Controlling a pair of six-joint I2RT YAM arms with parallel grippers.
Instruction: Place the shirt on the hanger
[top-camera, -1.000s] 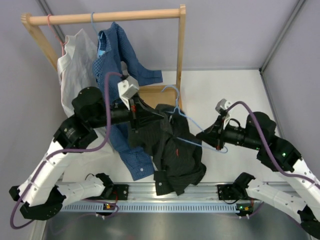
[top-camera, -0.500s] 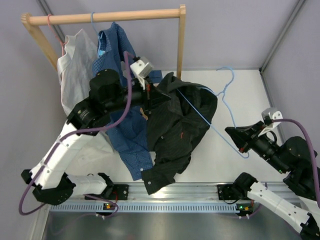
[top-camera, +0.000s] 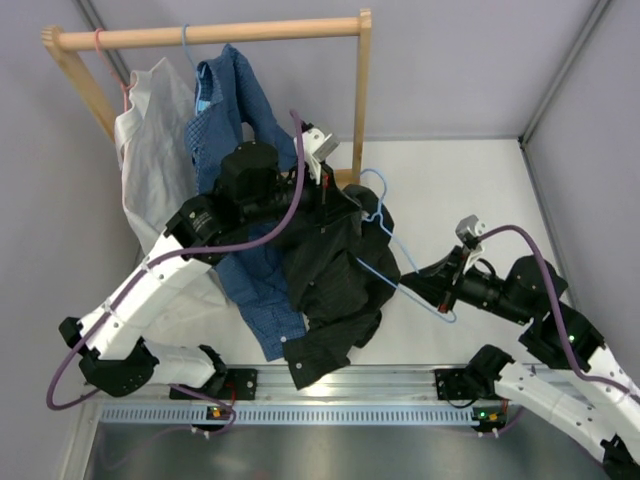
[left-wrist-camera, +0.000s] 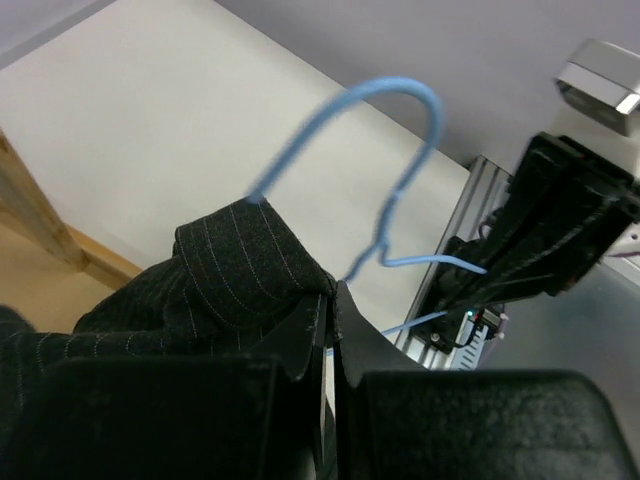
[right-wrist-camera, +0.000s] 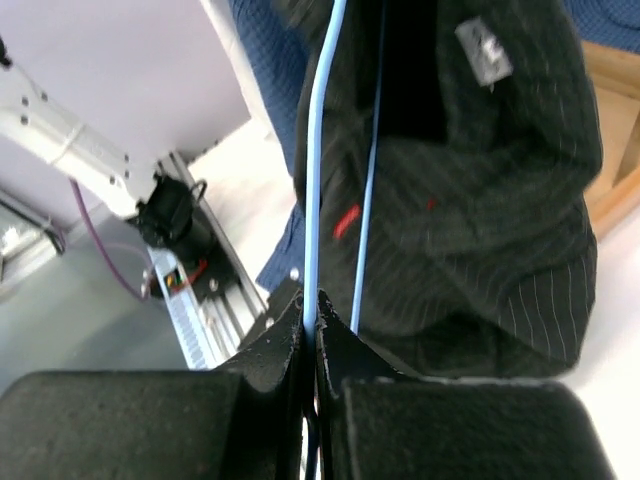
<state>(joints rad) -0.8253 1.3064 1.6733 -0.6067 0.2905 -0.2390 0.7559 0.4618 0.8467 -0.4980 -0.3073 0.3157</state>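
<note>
The black pinstriped shirt (top-camera: 335, 280) hangs from my left gripper (top-camera: 345, 200), which is shut on a fold of it near the top. In the left wrist view the jaws (left-wrist-camera: 330, 297) pinch the cloth (left-wrist-camera: 230, 280), and the light-blue hanger's hook (left-wrist-camera: 405, 110) curves just beyond. My right gripper (top-camera: 425, 290) is shut on the hanger (top-camera: 388, 255) at its lower right corner. Seen from the right wrist, the blue wire (right-wrist-camera: 322, 150) runs up from the jaws (right-wrist-camera: 312, 305) across the shirt (right-wrist-camera: 480, 200). Part of the frame sits inside the shirt, hidden.
A wooden rack (top-camera: 210, 35) at the back left carries a blue patterned shirt (top-camera: 235, 110) and a pale grey shirt (top-camera: 150, 140) on a pink hanger (top-camera: 103, 45). The blue shirt trails behind my left arm. An aluminium rail (top-camera: 340, 395) runs along the near edge.
My left gripper has carried the shirt to the right. My right gripper swung out right with the hanger, then came back left, bringing the hook down beside the shirt's top.
</note>
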